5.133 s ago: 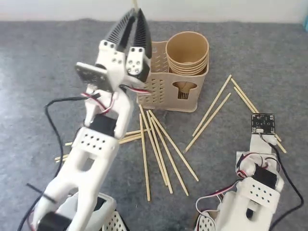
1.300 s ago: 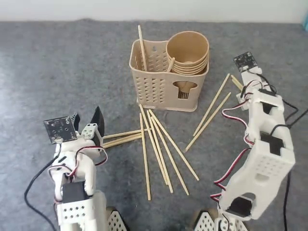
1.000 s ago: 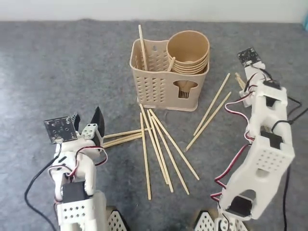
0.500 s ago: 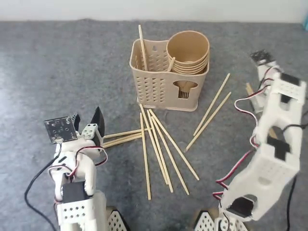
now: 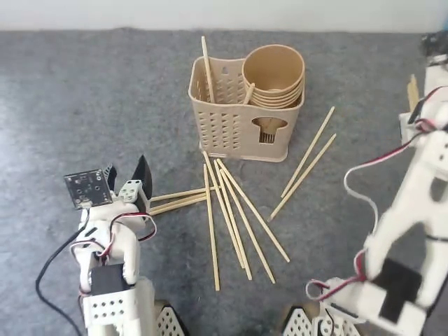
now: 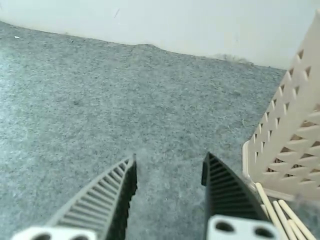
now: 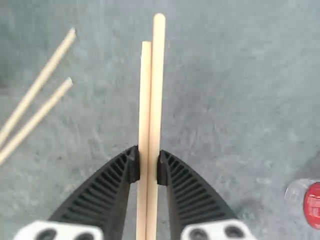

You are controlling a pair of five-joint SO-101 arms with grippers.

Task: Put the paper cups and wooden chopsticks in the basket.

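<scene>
Risk: stick slipping on the carry

Your right gripper (image 7: 148, 154) is clamped on 2 chopsticks (image 7: 154, 90), well right of basket (image 5: 231, 129). Ends sit uneven, so 1 could slide out or snag the rim or cups (image 5: 273, 70) inside. Left gripper (image 6: 170, 161) gapes empty, front-left of basket; loose sticks (image 5: 234, 217) lie just in front of basket.

I am pinching two smooth bare-wood chopsticks (image 7: 152, 90) in my right gripper (image 7: 148, 167), whose ribbed fingers (image 7: 112, 192) are looking like matt black plastic; the grey carpet (image 7: 240, 100) below is looking rough and fuzzy.
</scene>
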